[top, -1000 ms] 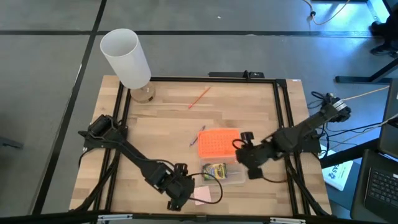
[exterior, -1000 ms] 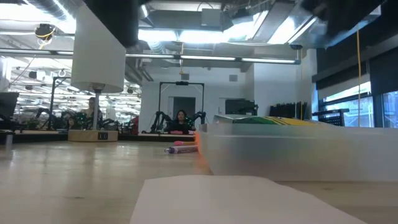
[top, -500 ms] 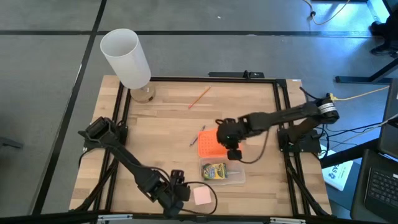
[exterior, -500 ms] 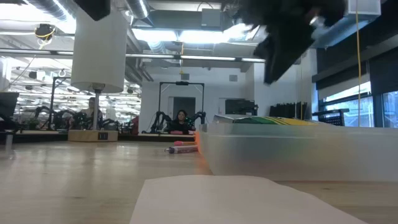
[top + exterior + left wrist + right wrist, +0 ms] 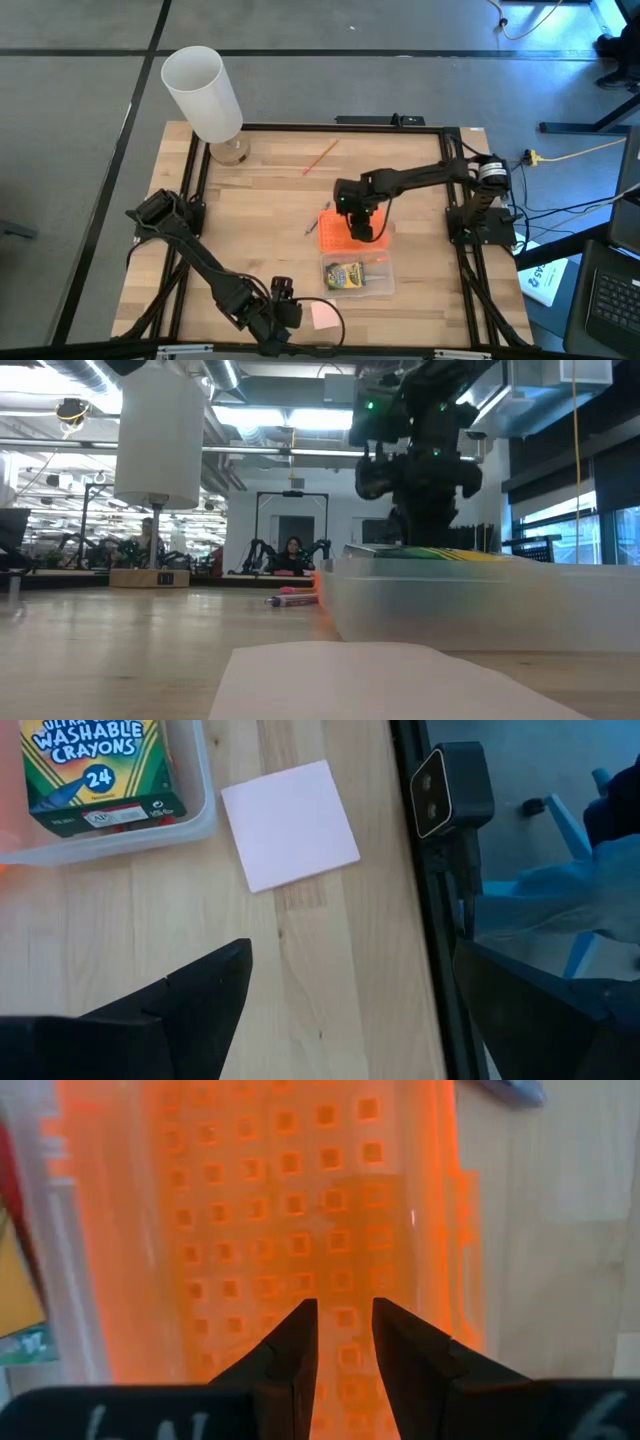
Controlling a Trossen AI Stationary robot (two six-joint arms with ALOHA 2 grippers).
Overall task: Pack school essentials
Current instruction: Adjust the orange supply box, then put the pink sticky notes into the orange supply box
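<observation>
Crayons sit in a green-and-yellow crayon box whose face reads "WASHABLE CRAYONS" with a "24" below; a cut-off line above looks like "ULTRA". It lies inside the clear plastic box near the front edge of the table. Just beside that clear box, towards the table's front, the pink sticky-note pad lies flat on the wood, close to but apart from the box wall. No writing shows on the pad.

Touching the clear box on its far side is the orange lid, a perforated sheet of small square holes. The right gripper hangs over the lid; in the right wrist view its two dark fingers stand only a narrow slit apart above the orange grid, with nothing seen between them.

A blue-grey pen lies just beside the lid's left edge, and a thin red pencil lies well apart, towards the back of the table. The tall white cylinder stands at the back left corner.

The left gripper waits at the front edge beside the pad, its fingers spread wide and empty.
</observation>
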